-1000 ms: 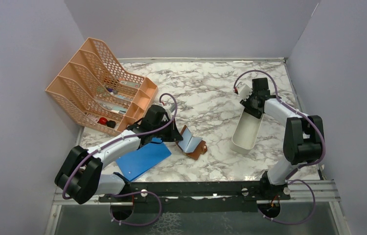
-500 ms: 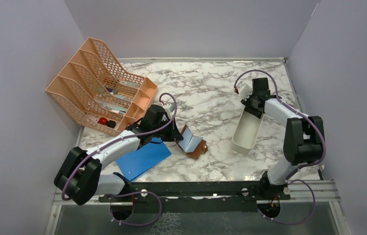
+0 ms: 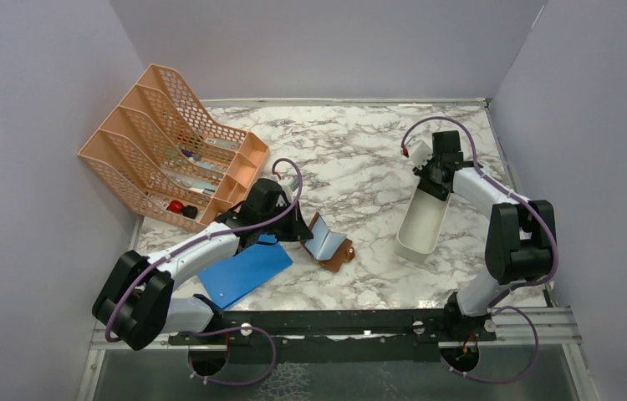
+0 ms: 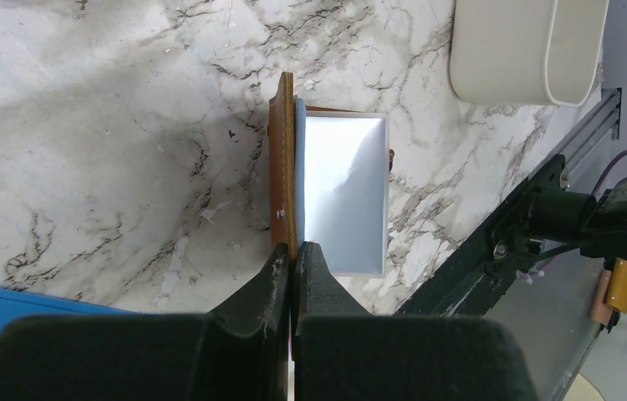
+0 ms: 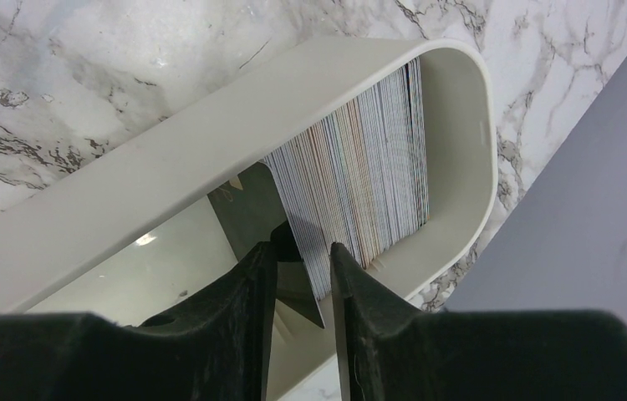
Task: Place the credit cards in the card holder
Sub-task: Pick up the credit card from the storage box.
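White-and-grey marble tabletop (image 3: 360, 150) carried an orange mesh rack (image 3: 168, 142) at 10 o'clock and a white oblong tray (image 3: 420, 236) at 3 o'clock. Just 6 o'clock of centre lay the small brown leather bifold wallet (image 4: 281, 167), open, with light blue plastic card (image 4: 344, 196) sleeves on its flat leaf. The left gripper (image 4: 293, 251) was pressed together on the wallet's raised leaf. A bright blue flat board (image 3: 243, 271) lay at the wallet's 8 o'clock. The right gripper (image 5: 302, 251) stood inside the tray, fingers slightly apart astride the front of a stack of thin cards (image 5: 369, 175). Whether they pinched any could not be told.
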`<state>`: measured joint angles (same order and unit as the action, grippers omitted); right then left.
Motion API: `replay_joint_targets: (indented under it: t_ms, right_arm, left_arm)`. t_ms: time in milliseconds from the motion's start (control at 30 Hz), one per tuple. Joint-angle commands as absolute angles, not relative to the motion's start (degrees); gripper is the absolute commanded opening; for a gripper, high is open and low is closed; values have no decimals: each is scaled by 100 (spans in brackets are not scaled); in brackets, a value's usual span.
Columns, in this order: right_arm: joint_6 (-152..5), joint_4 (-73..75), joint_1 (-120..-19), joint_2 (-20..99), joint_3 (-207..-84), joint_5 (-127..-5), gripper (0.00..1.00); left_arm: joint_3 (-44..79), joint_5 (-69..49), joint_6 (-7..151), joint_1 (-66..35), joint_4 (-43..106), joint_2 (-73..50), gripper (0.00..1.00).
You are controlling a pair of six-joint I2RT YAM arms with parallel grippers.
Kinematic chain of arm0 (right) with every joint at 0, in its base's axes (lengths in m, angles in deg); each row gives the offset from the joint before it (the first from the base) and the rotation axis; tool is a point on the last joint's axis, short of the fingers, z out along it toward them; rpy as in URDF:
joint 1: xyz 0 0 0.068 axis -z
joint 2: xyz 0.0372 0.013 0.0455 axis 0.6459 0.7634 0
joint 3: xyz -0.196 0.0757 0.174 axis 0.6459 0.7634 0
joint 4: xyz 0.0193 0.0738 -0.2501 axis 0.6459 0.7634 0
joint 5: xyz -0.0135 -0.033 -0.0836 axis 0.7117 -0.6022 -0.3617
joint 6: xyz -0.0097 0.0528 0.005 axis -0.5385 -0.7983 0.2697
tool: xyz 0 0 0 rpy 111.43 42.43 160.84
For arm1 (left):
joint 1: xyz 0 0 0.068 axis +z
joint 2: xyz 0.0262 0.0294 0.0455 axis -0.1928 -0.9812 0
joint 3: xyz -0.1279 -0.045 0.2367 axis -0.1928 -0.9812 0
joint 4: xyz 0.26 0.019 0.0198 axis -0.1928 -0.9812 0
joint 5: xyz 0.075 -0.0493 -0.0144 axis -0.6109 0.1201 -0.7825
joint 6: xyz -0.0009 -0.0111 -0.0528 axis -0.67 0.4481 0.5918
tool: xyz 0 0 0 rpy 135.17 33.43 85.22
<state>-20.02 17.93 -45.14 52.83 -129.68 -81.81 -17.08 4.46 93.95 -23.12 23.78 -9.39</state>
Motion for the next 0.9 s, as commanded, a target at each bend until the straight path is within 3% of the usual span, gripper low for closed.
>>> replay_joint_targets:
  t_ms: [0, 633, 867]
  right_arm:
    - [-2032, 1665, -4472, 5071, -13156, -8374, 33]
    - [-2260, 2181, -4471, 4961, -13380, -8097, 22]
    - [-2424, 2599, -4472, 4906, -13544, -7819, 9]
  left_arm:
    - [-1709, 592, 9407, -2329, 2554, -765, 0]
    - [-1703, 556, 9420, -2331, 2510, -667, 0]
    - [-1759, 494, 9437, -2325, 2502, -616, 0]
